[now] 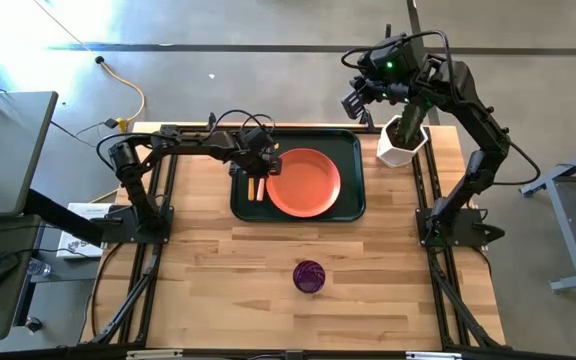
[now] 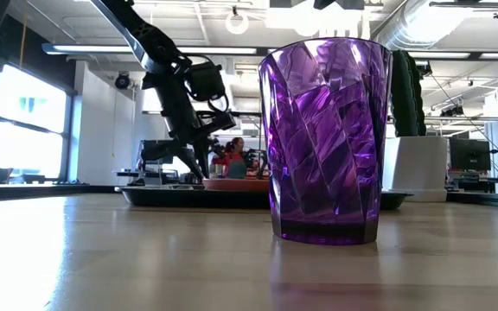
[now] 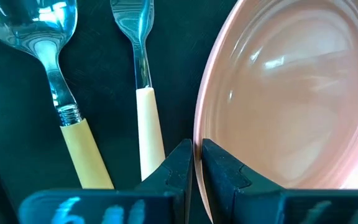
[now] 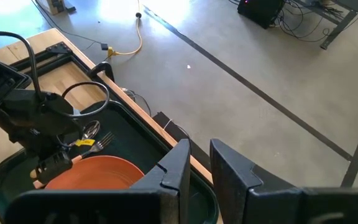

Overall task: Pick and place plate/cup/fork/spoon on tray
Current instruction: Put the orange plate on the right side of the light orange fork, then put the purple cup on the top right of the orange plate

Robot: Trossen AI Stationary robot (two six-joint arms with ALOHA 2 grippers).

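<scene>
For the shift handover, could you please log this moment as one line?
left gripper: shut on plate rim | fork, spoon: on tray | cup: on table | right gripper: raised, open

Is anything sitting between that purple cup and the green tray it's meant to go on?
Nothing visible. The cup stands alone on bare wood, with open table between it and the tray, which holds the plate, fork and spoon.

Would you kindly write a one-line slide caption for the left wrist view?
Left end effector closed on the plate rim, spoon and fork lying alongside on the tray.
</scene>
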